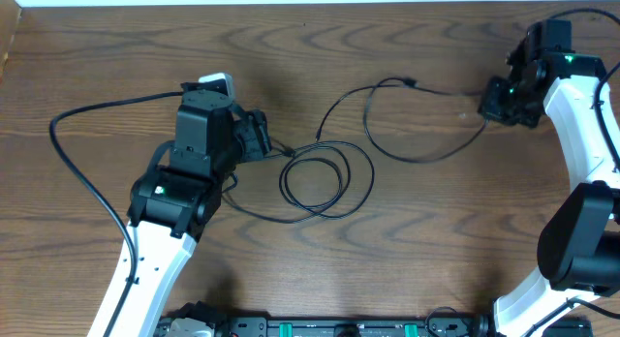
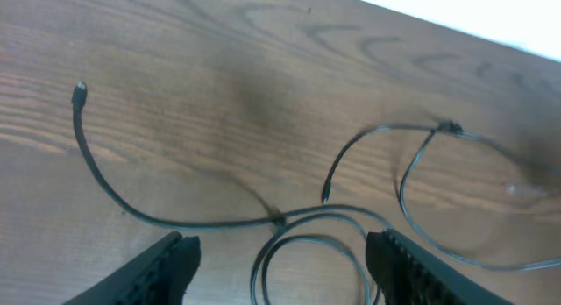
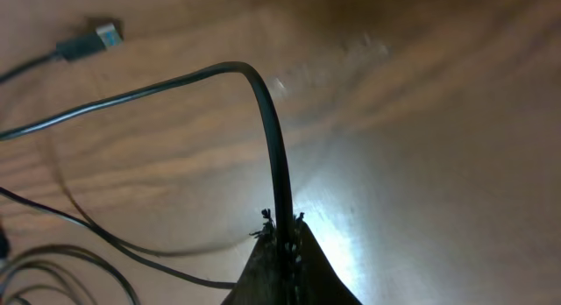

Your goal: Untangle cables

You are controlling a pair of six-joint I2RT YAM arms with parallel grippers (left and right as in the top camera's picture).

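Thin dark cables (image 1: 372,174) lie in overlapping loops mid-table. One strand runs right past a small plug (image 1: 412,82) to my right gripper (image 1: 494,107). In the right wrist view that gripper (image 3: 282,228) is shut on a black cable (image 3: 272,138), which arches up out of the fingertips; a USB plug (image 3: 96,38) lies beyond. My left gripper (image 1: 263,138) sits at the loops' left edge. In the left wrist view it (image 2: 282,244) is open, fingers (image 2: 171,263) wide apart, with a cable loop (image 2: 312,238) on the table between them. Another plug end (image 2: 80,92) lies far left.
A thicker black wire (image 1: 68,134) from the left arm curves over the table's left side. The right arm's white links (image 1: 581,114) stand along the right edge. Arm bases and a rail (image 1: 329,327) line the front edge.
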